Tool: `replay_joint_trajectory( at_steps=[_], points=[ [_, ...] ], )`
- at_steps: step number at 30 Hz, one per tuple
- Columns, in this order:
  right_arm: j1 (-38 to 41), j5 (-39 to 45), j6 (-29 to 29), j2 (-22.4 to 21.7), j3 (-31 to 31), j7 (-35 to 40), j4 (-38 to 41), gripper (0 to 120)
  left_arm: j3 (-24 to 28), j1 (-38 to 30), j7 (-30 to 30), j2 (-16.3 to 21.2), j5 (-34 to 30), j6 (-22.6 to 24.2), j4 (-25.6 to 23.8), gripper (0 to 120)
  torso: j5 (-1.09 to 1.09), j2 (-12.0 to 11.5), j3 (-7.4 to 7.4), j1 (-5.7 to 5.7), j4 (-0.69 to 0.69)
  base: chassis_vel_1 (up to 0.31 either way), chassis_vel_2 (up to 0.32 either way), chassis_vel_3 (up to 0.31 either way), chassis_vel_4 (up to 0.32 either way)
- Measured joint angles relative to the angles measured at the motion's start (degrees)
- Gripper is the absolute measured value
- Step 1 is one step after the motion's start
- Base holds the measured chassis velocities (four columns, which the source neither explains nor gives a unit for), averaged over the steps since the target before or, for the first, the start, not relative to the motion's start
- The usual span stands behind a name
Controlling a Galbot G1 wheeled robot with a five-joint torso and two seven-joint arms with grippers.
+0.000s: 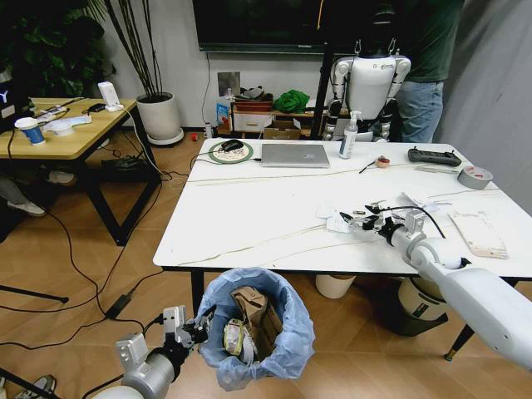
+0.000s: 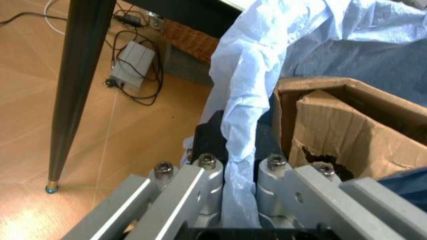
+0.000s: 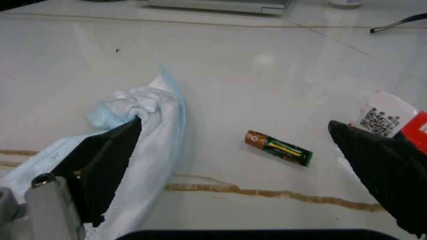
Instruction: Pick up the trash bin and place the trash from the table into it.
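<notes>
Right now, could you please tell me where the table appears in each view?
Head view: the table spreads across the middle.
Left wrist view: its black leg stands beside the trash bin.
Right wrist view: its white veined top lies below the camera.
Shared landmark: the silver laptop, on its far side in head and right wrist views.
</notes>
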Motion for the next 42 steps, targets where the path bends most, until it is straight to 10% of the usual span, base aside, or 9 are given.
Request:
replay_joint_trajectory(
  at_steps=[42],
  points=[
    [1.8, 1.0, 0.0, 1.4, -1.4, 1.6, -5.0, 100, 0.6, -0.9, -0.1, 0.3, -0.9, 0.0, 0.4, 2, -0.01, 0.0, 0.0, 0.0, 0.0, 0.0, 0.0, 0.0, 0.0]
  ],
)
